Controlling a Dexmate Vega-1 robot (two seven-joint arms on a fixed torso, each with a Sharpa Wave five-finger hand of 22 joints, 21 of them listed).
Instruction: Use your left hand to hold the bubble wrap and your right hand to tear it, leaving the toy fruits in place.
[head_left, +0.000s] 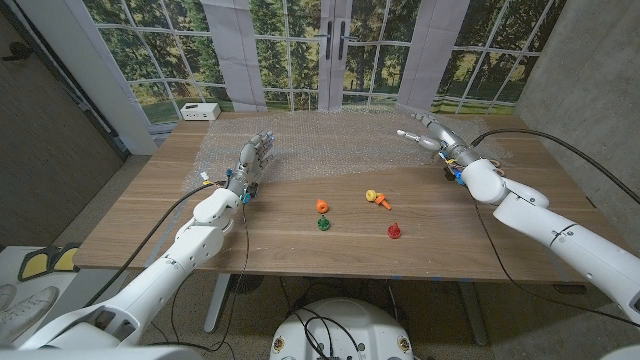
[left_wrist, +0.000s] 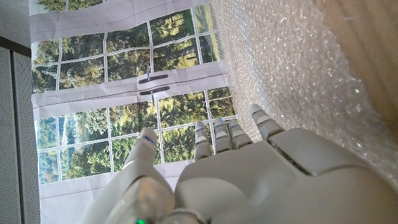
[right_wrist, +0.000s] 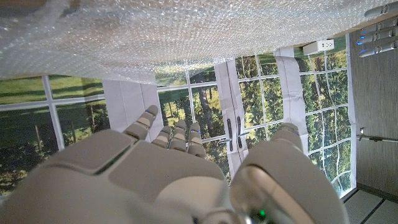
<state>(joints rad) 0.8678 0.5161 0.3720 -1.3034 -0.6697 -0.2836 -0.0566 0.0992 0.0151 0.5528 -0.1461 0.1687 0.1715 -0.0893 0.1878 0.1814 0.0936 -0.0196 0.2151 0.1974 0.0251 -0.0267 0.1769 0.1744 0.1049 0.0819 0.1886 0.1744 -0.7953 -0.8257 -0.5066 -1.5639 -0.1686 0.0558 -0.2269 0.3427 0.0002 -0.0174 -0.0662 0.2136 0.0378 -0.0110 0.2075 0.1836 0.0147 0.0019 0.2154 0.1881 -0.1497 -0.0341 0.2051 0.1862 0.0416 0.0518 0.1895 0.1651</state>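
Left hand: fingers apart, holding nothing, at the bubble wrap's left edge
Right hand: released, fingers extended, upper right
Bubble wrap: spread across the table's far side
Toy fruits: centre, on bare wood

Wooden table, bubble wrap, toy fruits

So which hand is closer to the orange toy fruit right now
Left. The left hand is up above the bubble wrap, just left of the orange toy fruit; the right hand sits far off near the wrap's right end.
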